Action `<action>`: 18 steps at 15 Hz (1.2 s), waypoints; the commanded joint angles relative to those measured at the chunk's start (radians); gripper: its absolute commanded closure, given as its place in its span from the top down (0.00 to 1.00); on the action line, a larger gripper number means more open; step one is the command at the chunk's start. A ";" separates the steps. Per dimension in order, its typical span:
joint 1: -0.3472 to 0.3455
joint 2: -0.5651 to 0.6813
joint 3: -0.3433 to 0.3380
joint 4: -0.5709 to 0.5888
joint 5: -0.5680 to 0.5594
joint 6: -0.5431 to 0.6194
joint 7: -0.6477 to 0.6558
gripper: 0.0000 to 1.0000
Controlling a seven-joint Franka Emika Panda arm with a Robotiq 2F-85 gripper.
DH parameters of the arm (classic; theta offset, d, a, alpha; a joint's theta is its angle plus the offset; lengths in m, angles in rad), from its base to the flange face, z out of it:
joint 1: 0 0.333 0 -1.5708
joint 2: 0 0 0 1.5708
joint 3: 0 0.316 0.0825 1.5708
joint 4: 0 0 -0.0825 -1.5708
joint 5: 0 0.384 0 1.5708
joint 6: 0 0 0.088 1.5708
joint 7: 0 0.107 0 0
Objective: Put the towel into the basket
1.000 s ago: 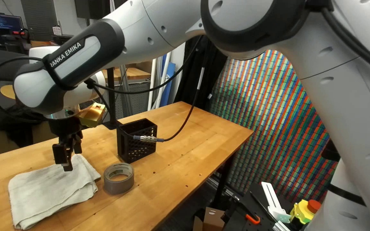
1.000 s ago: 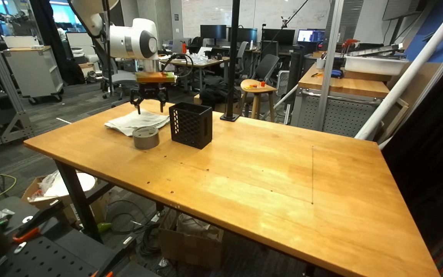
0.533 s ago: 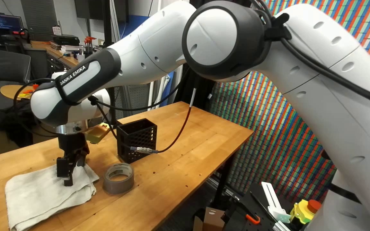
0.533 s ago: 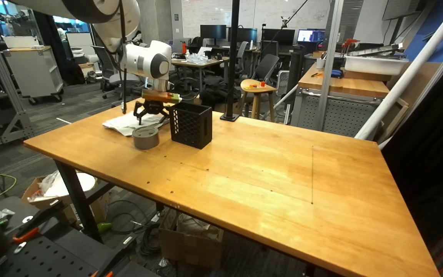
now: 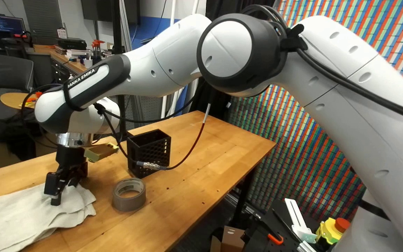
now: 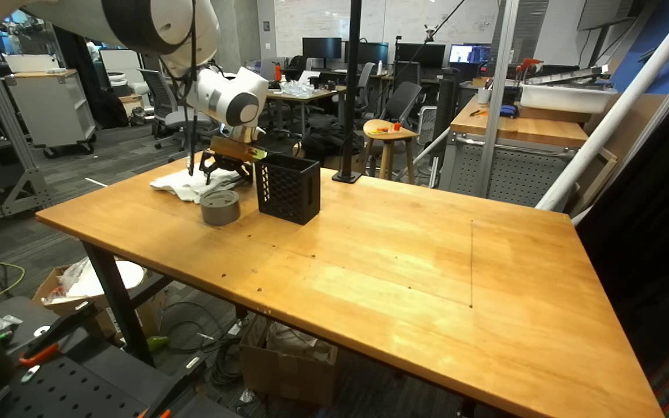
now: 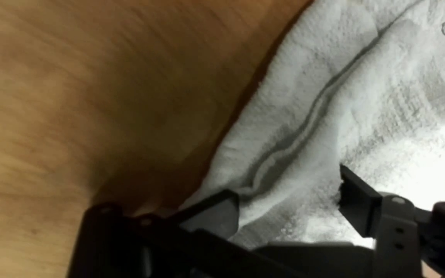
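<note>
- Towel (image 5: 16,213): lies folded in layers on the table (image 6: 427,261), outside the basket (image 6: 285,194). I see the layers offset and wrinkled at the end near the gripper (image 7: 289,200).
- Gripper: points down at the towel and is slightly tilted in an exterior view. I read its fingers (image 7: 218,216) as spread apart, with cloth showing in the gap. In the wrist view, one finger is at the towel's edge; the other is over the cloth, further in. I cannot tell whether the fingertips press on the fabric.
- Fold: one raised crease runs from the gap toward the upper right of the wrist view. Shaded wood lies beyond the towel's edge.
- Basket: black, with perforated walls, upright on the table near the towel.
- Tape roll (image 5: 129,204): gray, resting flat with its hole facing up. I locate it near both towel and basket, apart from each.
- Arm (image 5: 170,52): extends over the table to the towel.
- Cable (image 5: 150,166): hangs from the arm and crosses in front of the basket in an exterior view. I cannot tell whether the two touch.
- Post (image 6: 353,87): black, standing on the table near the basket.
</note>
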 commanded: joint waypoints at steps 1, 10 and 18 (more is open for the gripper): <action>-0.020 0.001 0.021 -0.026 0.034 0.064 0.002 0.45; -0.028 -0.112 -0.016 -0.110 -0.006 0.057 0.019 0.03; -0.037 -0.424 -0.096 -0.282 -0.102 -0.009 0.083 0.03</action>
